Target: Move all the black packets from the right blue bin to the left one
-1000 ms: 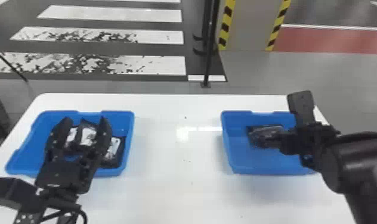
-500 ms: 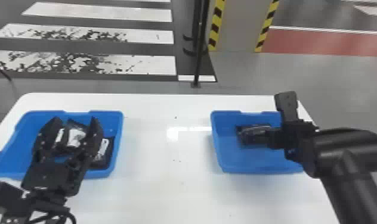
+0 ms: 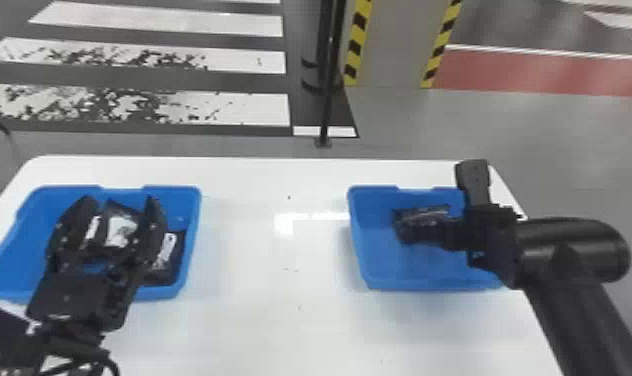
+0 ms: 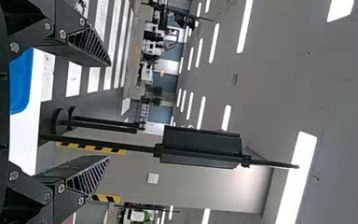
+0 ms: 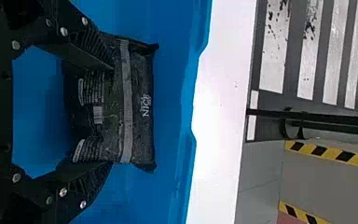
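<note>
With the black packet [image 5: 137, 105] unmoved in the right blue bin [image 3: 358, 240], the right end effector [image 5: 112, 116], spread wide around it and apparently ungripped, has moved down and sideways, with its transfer unstarted.

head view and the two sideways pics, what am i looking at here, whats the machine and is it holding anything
This is a two-armed robot. The head view comes from its head, looking down at a white table. The sideways pictures come from cameras on its wrists.

On the table stand two blue bins. The left bin holds black packets with white labels; the left gripper shows in front of them, its fingers open with nothing held between them.

In the right bin lies a black packet. The right gripper is there with its fingers apart, overlapping the packet; whether they touch it, I can't tell, so it doesn't look firmly held.
</note>
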Controlling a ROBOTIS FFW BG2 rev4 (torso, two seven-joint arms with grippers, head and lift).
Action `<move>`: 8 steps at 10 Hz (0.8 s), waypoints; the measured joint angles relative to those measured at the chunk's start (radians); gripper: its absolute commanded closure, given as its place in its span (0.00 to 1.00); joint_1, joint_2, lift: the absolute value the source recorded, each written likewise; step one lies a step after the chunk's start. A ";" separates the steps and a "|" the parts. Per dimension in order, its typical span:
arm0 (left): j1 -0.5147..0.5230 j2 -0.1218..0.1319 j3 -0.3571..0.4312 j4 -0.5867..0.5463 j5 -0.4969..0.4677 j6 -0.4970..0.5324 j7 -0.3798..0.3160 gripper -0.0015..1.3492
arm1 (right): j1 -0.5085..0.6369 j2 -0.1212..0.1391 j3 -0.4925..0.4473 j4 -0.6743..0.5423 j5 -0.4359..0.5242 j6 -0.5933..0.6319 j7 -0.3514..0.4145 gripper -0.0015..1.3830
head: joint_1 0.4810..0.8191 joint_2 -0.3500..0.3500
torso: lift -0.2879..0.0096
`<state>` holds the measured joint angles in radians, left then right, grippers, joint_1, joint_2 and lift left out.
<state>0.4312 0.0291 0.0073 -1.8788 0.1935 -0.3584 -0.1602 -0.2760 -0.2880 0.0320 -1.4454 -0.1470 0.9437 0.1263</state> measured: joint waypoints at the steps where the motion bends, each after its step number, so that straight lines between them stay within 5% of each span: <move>1: 0.002 0.000 0.001 0.000 0.000 0.000 -0.001 0.27 | 0.002 -0.002 0.001 0.019 -0.029 -0.027 0.008 0.80 | 0.63 0.34 | 0.50; 4: 0.001 0.001 -0.002 0.000 -0.001 -0.007 -0.005 0.27 | 0.073 0.003 -0.002 -0.039 -0.180 -0.130 0.051 0.80 | 0.63 0.40 | 0.50; 8: 0.001 0.002 -0.004 0.000 -0.004 -0.033 -0.005 0.27 | 0.255 0.027 -0.084 -0.308 -0.346 -0.144 0.092 0.80 | 0.63 0.48 | 0.50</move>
<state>0.4325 0.0307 0.0038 -1.8788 0.1892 -0.3913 -0.1657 -0.0212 -0.2612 -0.0524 -1.7533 -0.4928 0.7996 0.2180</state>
